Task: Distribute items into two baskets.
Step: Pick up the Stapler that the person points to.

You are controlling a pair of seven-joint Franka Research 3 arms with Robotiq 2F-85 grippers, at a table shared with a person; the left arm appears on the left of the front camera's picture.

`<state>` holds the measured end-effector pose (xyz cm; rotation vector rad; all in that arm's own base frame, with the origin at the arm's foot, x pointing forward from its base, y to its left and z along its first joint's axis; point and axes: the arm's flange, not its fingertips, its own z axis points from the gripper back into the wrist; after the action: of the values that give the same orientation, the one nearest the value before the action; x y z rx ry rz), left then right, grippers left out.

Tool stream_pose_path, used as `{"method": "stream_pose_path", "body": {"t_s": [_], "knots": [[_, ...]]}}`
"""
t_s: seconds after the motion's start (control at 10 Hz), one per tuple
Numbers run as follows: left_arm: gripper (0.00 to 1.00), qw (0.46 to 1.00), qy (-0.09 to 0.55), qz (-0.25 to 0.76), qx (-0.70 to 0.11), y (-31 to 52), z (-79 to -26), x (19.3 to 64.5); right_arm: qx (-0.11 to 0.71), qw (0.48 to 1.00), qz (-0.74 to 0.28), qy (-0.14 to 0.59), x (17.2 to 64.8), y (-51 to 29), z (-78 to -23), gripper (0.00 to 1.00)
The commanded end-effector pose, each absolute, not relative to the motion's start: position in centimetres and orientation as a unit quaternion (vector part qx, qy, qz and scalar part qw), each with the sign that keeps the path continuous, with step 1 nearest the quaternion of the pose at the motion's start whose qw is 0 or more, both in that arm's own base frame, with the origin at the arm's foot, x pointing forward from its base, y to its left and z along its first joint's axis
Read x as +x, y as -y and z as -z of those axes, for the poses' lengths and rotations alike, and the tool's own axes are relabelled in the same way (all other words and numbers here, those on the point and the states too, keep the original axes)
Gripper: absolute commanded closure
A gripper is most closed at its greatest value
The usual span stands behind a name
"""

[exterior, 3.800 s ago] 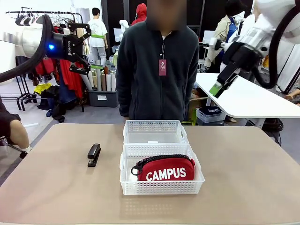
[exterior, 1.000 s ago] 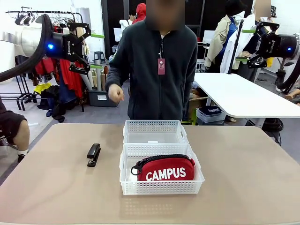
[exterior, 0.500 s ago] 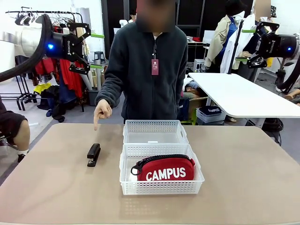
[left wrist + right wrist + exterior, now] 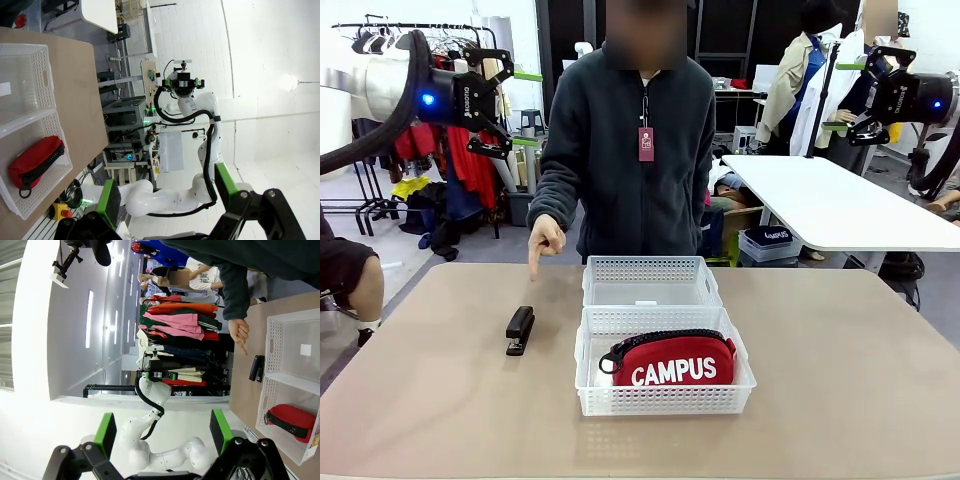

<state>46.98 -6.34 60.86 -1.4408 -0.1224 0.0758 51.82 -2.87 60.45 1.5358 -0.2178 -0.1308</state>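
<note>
Stapler (image 4: 520, 330) flat on counter (image 4: 840, 390), left of both baskets, apart from them; person's hand (image 4: 546, 240) points finger down toward it; pouch (image 4: 675, 362) lies in near basket (image 4: 665, 402); far basket (image 4: 650, 268) has just label (image 4: 647, 302) on bottom; left jaws and right jaws raised high above counter, spread wide, empty; stapler likely stiff, dense, smooth, long and narrow: pinch across narrow width near middle, from above; hinged top may give, so avoid tip; pouch soft, light, squashes under grip
</note>
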Motion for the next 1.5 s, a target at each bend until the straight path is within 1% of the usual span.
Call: {"method": "stream_pose_path", "body": {"t_s": [0.0,0.8,0.9,1.1,1.2,1.3,1.4], "knots": [[0.0,0.749,0.056,-0.034,-0.659,6.3,-61.0,46.9,0.693,0.712,0.058,0.098,51.7,2.7,-60.6,0.0],[0.0,0.749,0.056,-0.035,-0.659,6.3,-60.9,47.0,0.693,0.712,0.058,0.098,51.7,2.7,-60.6,0.0],[0.0,0.778,0.042,-0.057,-0.624,7.6,-61.3,47.1,0.693,0.712,0.058,0.098,51.7,2.7,-60.6,0.0],[0.0,0.824,-0.009,-0.114,-0.555,8.6,-61.1,48.6,0.693,0.712,0.058,0.098,51.7,2.7,-60.6,0.0],[0.0,0.838,0.004,-0.139,-0.528,10.1,-60.2,48.7,0.693,0.712,0.058,0.098,51.7,2.7,-60.6,0.0],[0.0,0.852,-0.009,-0.126,-0.507,10.5,-59.8,48.6,0.693,0.712,0.058,0.098,51.7,2.7,-60.6,0.0],[0.0,0.873,0.011,-0.128,-0.47,11.2,-59.1,48.6,0.693,0.712,0.058,0.098,51.7,2.7,-60.6,0.0]]}}
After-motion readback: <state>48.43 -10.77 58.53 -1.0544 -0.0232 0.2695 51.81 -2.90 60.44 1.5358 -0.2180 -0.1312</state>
